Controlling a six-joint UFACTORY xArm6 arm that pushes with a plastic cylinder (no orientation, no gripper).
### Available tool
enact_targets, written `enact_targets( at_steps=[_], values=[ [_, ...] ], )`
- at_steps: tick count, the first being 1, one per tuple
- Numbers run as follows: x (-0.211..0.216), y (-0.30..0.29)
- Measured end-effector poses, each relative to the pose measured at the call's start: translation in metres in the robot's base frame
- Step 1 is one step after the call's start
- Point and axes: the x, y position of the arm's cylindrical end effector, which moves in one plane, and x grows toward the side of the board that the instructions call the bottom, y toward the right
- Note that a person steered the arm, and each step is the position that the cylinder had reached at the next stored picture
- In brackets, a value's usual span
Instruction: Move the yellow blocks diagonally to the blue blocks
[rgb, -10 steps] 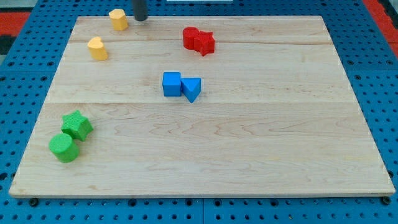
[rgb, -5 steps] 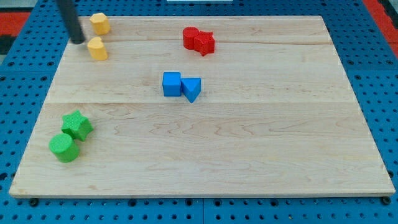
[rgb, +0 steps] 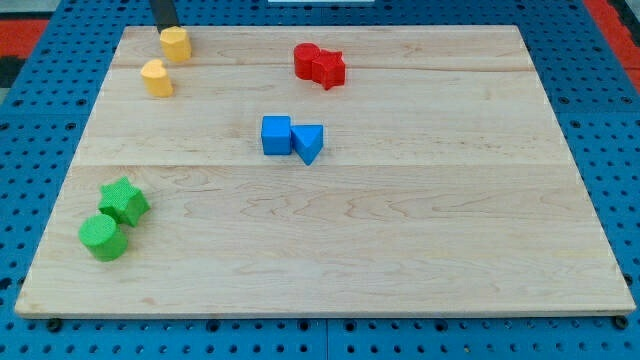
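Yellow blocks sit far left on the wooden board: one yellow block by the far edge, second yellow block just nearer and left of it, slightly apart. My tip touches the far one's far-left side; bare rod, holding nothing. Blue cube and blue triangular block touch mid-board. Red blocks far centre, green blocks near left.

Table top: pale wooden board of joined planks, evenly lit
Under it: blue pegboard with rows of holes
Top corners: red surface
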Motion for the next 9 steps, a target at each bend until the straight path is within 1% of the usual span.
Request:
enact_targets(
  at_steps=[1,3,4,5,6,7,9],
  values=[
    [0.032,0.000],
    [0.075,0.048],
    [0.050,0.008],
    [0.041,-0.028],
    [0.068,-0.056],
    [0.082,-0.046],
    [0.087,-0.010]
  ],
)
